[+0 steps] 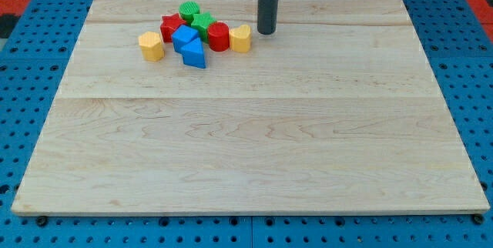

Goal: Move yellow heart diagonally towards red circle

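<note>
Claw: none fitted; rod only, so no open or closed state applies. My tip (266, 31) rests on the tabletop (246, 140) just to the view's right of the yellow heart (240, 38), close beside it.

Yellow heart: touching the red circle (218, 37) on that block's right.

Cluster, view's upper left: red star (171, 25), two green blocks (189, 10) (202, 23), two blue blocks (185, 38) (195, 54).

Second yellow block (151, 46): slightly apart, leftmost.
</note>
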`<move>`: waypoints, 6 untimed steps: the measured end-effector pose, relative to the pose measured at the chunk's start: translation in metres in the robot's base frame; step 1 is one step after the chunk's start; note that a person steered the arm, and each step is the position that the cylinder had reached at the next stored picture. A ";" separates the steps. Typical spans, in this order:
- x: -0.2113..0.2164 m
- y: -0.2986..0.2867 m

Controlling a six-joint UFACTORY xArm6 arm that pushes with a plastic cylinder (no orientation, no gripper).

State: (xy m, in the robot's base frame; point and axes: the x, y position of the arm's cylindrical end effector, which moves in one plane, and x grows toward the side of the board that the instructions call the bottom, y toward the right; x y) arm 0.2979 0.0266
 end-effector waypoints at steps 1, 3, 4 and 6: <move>0.015 0.000; 0.020 0.040; -0.005 0.038; 0.000 -0.025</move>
